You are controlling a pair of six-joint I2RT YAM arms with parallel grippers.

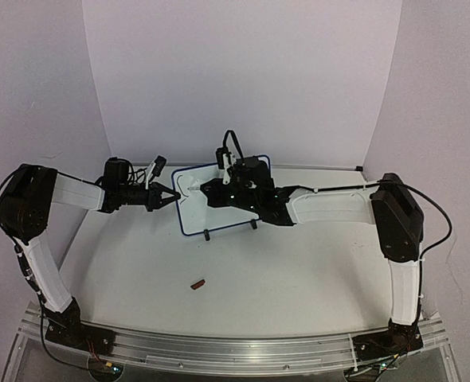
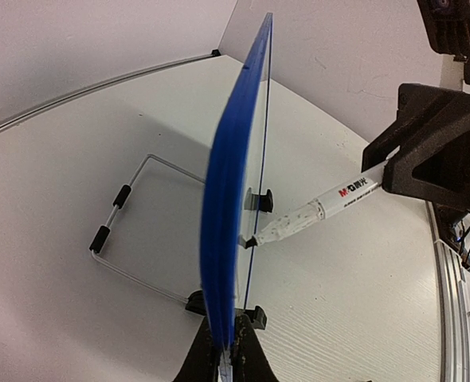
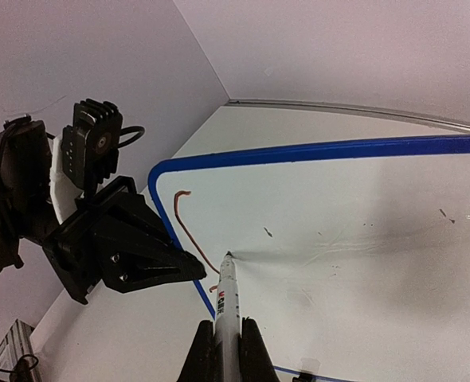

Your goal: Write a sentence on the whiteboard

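The marker (image 2: 342, 193) carries "M&G" on its white barrel, followed by characters and a finer line of print that I can't read from here. The right arm's fingers (image 3: 249, 354) are clamped on that barrel, and its tip touches the face of the whiteboard (image 3: 362, 215) near the left edge. The board stands on its feet on the bench (image 1: 259, 294), its left edge pinched between the left arm's fingers (image 3: 183, 269). The only writing on it is one reddish-brown curved stroke (image 3: 179, 223) along the left frame, ending just beside the tip. A bent wire stand (image 2: 131, 231) lies behind the board. A small reddish-brown piece (image 1: 197, 282) sits nearer on the bench, too small to name.
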